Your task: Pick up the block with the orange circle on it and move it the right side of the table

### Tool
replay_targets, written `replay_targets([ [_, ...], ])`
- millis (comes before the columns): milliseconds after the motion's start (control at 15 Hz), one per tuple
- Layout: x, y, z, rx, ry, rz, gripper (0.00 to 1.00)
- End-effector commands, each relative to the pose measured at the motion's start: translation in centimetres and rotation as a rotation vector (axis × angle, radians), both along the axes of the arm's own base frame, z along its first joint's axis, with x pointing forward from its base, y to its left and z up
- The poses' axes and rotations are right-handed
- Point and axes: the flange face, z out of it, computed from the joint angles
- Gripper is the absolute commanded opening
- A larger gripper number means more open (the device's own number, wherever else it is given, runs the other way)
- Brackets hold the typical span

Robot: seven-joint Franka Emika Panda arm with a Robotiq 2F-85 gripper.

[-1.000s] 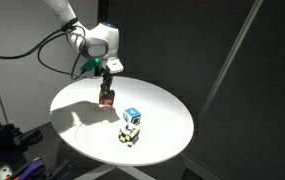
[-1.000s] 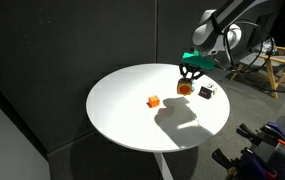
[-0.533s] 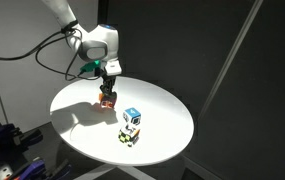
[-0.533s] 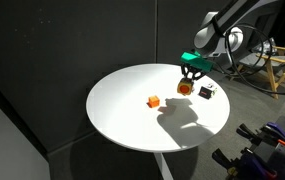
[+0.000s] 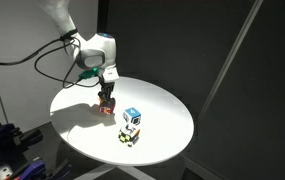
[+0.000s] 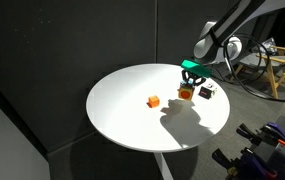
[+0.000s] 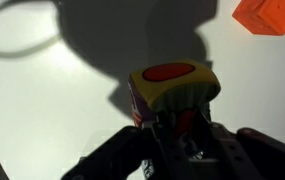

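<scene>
The tabletop (image 7: 42,90) is a smooth white surface with a matt finish; light falls evenly on it and shadows lie on it with soft edges. The block with the orange circle (image 7: 172,85) looks soft, like fabric or foam, which of the two cannot be told; its yellow face is dull and the round red-orange mark has a slight sheen. The small orange cube (image 7: 272,15) appears to be matt plastic with shallow dimples. The end effector (image 7: 174,115) is black and matt with hard-looking parts. In an exterior view the arm's shell (image 5: 95,50) is glossy white plastic. The backdrop (image 6: 62,40) is dark and matt. A frame (image 6: 274,65) looks like pale bare wood.
</scene>
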Motion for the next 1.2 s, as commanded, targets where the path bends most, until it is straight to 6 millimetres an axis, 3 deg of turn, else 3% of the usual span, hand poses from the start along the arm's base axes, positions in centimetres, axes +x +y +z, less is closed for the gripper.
replay_targets([
  [0,0.0,0.1,-1.6,0.005,-0.014,-0.014,0.08],
  [333,-0.1,-0.1,-3.7,-0.011,-0.021,-0.018,0.07],
  [867,-0.3,-1.0,-5.0,-0.018,-0.009,-0.033,0.08],
  [933,-0.3,-1.0,-5.1,-0.018,-0.006,-0.031,0.52],
  [1067,-0.4,-1.1,-5.2,-0.013,0.000,-0.028,0.53],
  [1133,-0.4,-1.1,-5.3,-0.012,0.001,-0.028,0.59],
])
